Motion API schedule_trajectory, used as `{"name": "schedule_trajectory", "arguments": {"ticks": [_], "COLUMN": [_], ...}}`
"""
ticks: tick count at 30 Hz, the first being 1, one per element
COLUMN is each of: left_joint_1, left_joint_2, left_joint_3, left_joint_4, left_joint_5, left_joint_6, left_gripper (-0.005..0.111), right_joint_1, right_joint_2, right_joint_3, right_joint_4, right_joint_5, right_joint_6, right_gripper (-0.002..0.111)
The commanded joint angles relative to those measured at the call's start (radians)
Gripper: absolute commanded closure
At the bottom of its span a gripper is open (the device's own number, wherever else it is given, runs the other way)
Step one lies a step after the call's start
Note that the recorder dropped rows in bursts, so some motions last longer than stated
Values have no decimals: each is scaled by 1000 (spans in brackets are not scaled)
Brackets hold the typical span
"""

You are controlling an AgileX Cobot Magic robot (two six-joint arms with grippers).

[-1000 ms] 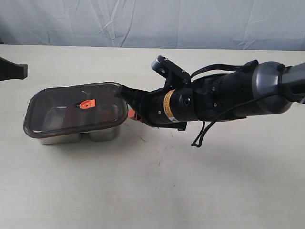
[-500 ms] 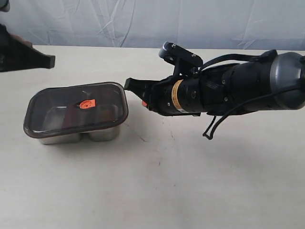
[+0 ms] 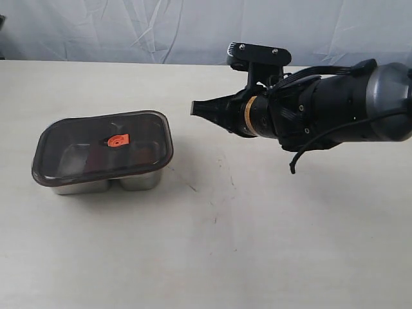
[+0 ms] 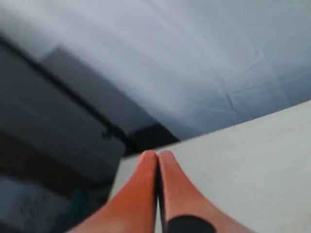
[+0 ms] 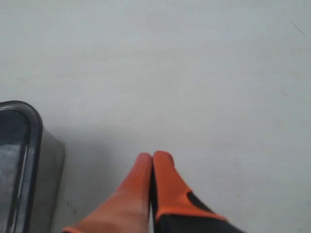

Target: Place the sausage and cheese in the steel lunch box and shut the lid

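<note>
On the bench [image 3: 257, 244], the steel lunch box [image 3: 106, 183] sits under the lid [image 3: 77, 138]; both hands are closed on nothing.

Exterior view: the box stands toward the left with the lid lying flat across it, orange valve [image 3: 118, 140] at centre. The right hand [image 3: 197, 109] hovers near it, apart, fingers pressed together and empty; sausage and cheese cannot be made out through the smoky plastic. Left wrist view: the left hand [image 4: 158, 156] is shut too, holding nothing, pointing past the bench edge. Right wrist view: a lid corner and steel wall lie near the closed fingertips. The lid looks stiff, light and smooth; seating it probably wants an even press along the rim, since the slick steel may skate.
</note>
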Motion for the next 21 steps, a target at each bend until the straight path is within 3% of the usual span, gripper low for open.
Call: {"name": "schedule_trajectory", "arguments": {"ticks": [1,3,4,6,8,10,12,15,21], "left_joint_1": [55,48,48,50,50,50,50,50,50], "left_joint_2": [3,-7,-9,-11,-8,-2,2,2,14], "left_joint_3": [47,75,74,65,34,4,-5,-7,-1], "left_joint_4": [-336,-336,-336,-261,-189,-271,-336,-336,-11], "left_joint_5": [-150,-124,-48,158,454,705,899,1092,1446], "left_joint_6": [251,287,287,285,274,201,31,-385,-794], "left_gripper": [107,107,107,107,107,107,107,107,107], "right_joint_1": [-3,-3,-3,-3,-3,-3,-3,-3,-3], "right_joint_2": [-14,-15,-15,-15,-15,-15,-15,-15,-15], "right_joint_3": [-8,-9,-9,-9,-9,-9,-9,-9,-9], "right_joint_4": [-12,-20,-36,-50,-57,-57,-57,-57,-57], "right_joint_5": [-4,1,1,1,1,1,1,3,42], "right_joint_6": [-7,-7,-7,-7,-5,-5,23,35,36], "right_gripper": [109,109,109,109,109,109,109,109,109]}}
